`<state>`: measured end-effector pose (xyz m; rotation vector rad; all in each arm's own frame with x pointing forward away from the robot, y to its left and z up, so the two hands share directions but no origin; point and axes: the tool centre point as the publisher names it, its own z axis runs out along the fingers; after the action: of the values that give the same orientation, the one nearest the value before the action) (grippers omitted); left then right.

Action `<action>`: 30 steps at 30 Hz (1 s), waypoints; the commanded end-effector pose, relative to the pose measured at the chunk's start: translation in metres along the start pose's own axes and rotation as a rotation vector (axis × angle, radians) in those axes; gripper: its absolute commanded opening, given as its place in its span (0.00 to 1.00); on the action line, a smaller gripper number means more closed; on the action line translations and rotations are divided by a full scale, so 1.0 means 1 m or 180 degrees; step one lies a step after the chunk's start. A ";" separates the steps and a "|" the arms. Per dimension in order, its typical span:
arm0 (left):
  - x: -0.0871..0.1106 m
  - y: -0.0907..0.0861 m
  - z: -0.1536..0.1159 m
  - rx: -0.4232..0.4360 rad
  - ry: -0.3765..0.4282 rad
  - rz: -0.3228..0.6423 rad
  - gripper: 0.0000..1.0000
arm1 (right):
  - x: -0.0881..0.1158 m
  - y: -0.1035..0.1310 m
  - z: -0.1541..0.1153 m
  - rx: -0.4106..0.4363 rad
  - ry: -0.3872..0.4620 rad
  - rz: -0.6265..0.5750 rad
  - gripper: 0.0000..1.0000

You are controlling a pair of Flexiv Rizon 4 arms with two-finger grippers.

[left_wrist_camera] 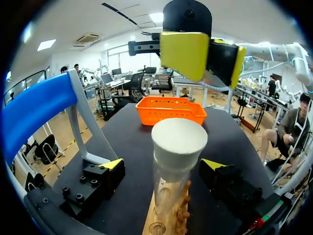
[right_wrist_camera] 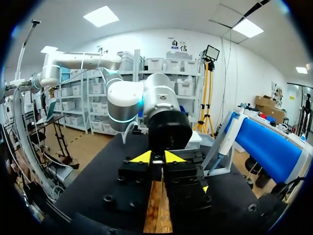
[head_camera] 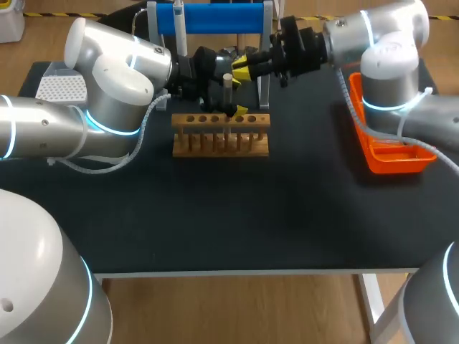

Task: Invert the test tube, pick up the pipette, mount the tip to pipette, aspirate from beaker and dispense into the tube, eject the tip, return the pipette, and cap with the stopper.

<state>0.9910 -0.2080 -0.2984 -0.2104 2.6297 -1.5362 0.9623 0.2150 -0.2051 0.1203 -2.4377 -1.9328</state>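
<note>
You have a white stopper [left_wrist_camera: 179, 139], a clear tube [left_wrist_camera: 168, 188], a tan rack [head_camera: 221, 136], an orange basket [head_camera: 391, 154], a black surface [head_camera: 237, 215].

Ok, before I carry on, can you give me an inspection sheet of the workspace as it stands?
Surface: black table, no spill seen.
Job's things: test tube upright in the wooden rack, white stopper on its top; blue pipette stand behind the rack; white tip box at rear left; beaker not made out.
Clutter: orange tray by the right arm.
Grippers: left gripper open, fingers either side of the tube, not touching; right gripper just above the stopper, apart from it.
Cables: left arm's cable loops onto the table; right arm's cable runs over the tray.
Surroundings: busy lab, a person seated near the table, others further off.
</note>
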 end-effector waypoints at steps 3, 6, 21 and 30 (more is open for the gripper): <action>-0.001 0.000 0.000 -0.0004 0.0006 -0.0001 1.00 | -0.002 -0.001 0.003 -0.0185 0.0027 0.0008 0.00; -0.001 0.000 0.000 -0.0004 0.0006 -0.0001 1.00 | -0.003 0.000 0.005 -0.0245 0.0053 0.0021 0.00; -0.001 0.000 0.000 -0.0004 0.0006 -0.0001 1.00 | -0.009 -0.006 0.016 -0.0386 0.0108 0.0129 0.00; -0.001 0.000 0.000 -0.0004 0.0006 -0.0001 1.00 | -0.011 -0.009 0.018 -0.0471 0.0113 0.0176 0.00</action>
<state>0.9910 -0.2080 -0.2984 -0.2104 2.6297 -1.5363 0.9698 0.2313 -0.2150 0.0749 -2.2498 -2.0601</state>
